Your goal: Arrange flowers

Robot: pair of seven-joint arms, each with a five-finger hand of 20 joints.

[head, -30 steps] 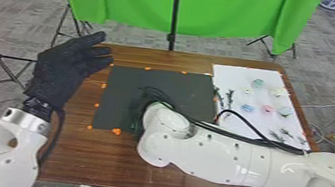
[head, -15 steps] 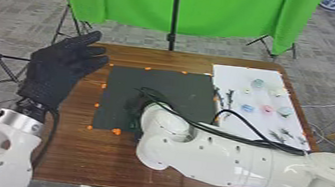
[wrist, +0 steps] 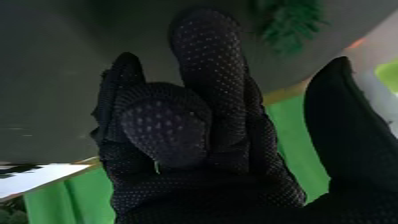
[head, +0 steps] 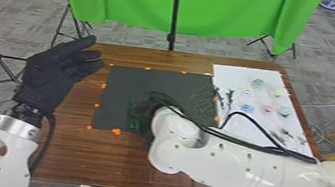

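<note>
Brown table [head: 94, 162], dark mat [head: 161, 81] on it with orange marks [head: 116, 132] along its edges, green cloth [head: 120, 3] hung past the far side. My right hand [head: 147, 122] is over the mat, mostly under its own white wrist in the head view. Wrist view of the right hand [wrist: 209, 195]: released as far as I can see, one finger straight, the one next to it bent, thumb [wrist: 342, 125] well apart from both. No grip visible. Greenery [wrist: 293, 22] is just past my fingers, on the thumb side of the straight one, with mat behind it; can't tell if it touches. In the head view, dark green shows just left of this hand. Flowers [head: 267, 109] are right of my right hand, on the white sheet [head: 237, 74]: pink between blue and pale green, paler ones farther from me. Dark sprigs [head: 229, 98] lie between that hand and the flowers, on the sheet's near-mat side; more thin stems [head: 286, 133] on the sheet, nearer me than the pink one. Left hand [head: 52, 72]: left of the right one, farther forward, well apart, raised by the table's left edge, relaxed, holding nothing.
</note>
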